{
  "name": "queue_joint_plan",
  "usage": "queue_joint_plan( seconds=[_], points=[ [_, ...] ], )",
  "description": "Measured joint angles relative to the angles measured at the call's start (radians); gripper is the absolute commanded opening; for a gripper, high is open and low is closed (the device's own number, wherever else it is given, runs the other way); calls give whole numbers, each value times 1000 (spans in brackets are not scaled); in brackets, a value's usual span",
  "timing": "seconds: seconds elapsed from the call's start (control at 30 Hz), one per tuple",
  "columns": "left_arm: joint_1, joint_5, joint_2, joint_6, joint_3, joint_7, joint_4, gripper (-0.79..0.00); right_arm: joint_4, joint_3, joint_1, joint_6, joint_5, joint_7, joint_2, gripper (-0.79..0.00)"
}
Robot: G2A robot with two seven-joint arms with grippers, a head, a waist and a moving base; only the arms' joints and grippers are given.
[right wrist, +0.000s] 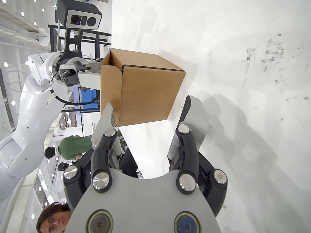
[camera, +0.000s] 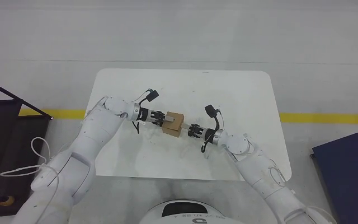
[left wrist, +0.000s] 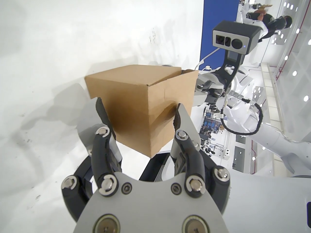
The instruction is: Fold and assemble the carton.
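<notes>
A: Where is the carton [camera: 173, 124] seen?
B: Over the middle of the desk [camera: 235, 95], between the two tools. It is pinched by the left tool [left wrist: 139, 109], and a side wall is dented under one finger [left wrist: 181, 117].
A: And the right tool [right wrist: 148, 105]?
B: It is spread wide and held just beside the carton's end. A flap [right wrist: 110, 90] is seen slightly ajar there, close to one fingertip.

smooth white arms [camera: 95, 137], looped black cables [left wrist: 261, 118], silver-screwed grey left gripper [left wrist: 139, 106]
</notes>
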Motion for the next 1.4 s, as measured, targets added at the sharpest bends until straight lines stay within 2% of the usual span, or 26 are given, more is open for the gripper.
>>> queue_joint_plan(
  seconds=[0.07,0.1,0.23,0.63,0.93,1.4],
  points=[
    [0,-1,0,-2,-1,-1,0,-262,-1,-2,1,0,-1,1,0,-179],
    [1,-2,0,-3,-2,-1,0,-228,-2,-3,1,1,-2,2,0,-132],
    [2,-4,-1,-7,-6,-2,0,-203,-7,-4,2,3,-4,3,0,-117],
    [5,-1,-1,-10,-13,-6,6,-249,-2,-23,12,22,-16,1,-3,-182],
    [5,2,-2,-11,-16,-6,8,-240,5,-30,19,29,-19,-2,-5,-175],
    [0,45,-14,22,6,0,12,-283,9,-26,11,36,-24,-12,-3,-160]
  ],
)
